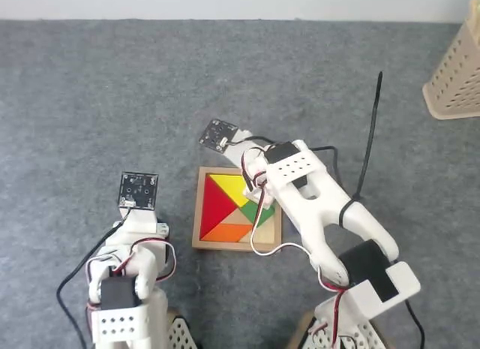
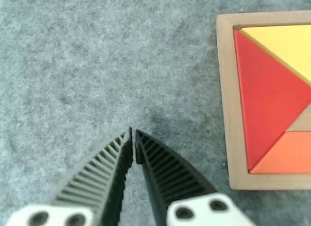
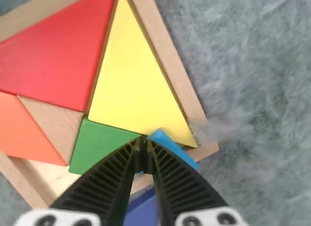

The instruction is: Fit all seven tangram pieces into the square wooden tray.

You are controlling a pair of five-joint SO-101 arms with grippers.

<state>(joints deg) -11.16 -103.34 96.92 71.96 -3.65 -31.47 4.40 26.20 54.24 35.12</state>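
Right wrist view puts the right gripper point(image 3: 142, 144) over the square wooden tray point(image 3: 167, 65), fingers pressed together and empty, tips where the green piece point(image 3: 99, 146), yellow triangle point(image 3: 133, 95) and blue piece point(image 3: 170, 147) meet. The red triangle point(image 3: 53, 56), orange piece point(image 3: 19, 129) and plain wooden triangle point(image 3: 56, 124) look seated. The blue piece seems to ride the tray's corner rim, with a darker blue piece point(image 3: 141, 211) beneath the fingers, so the finish looks close. Beside the tray, the left gripper point(image 2: 133, 136) hangs over the surface point(image 2: 97, 65), fingers closed on nothing.

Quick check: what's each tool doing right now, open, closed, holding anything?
Left tool: closed, empty, above the grey mat.
Right tool: closed, nothing visibly held, tips at the blue piece in the wooden tray.
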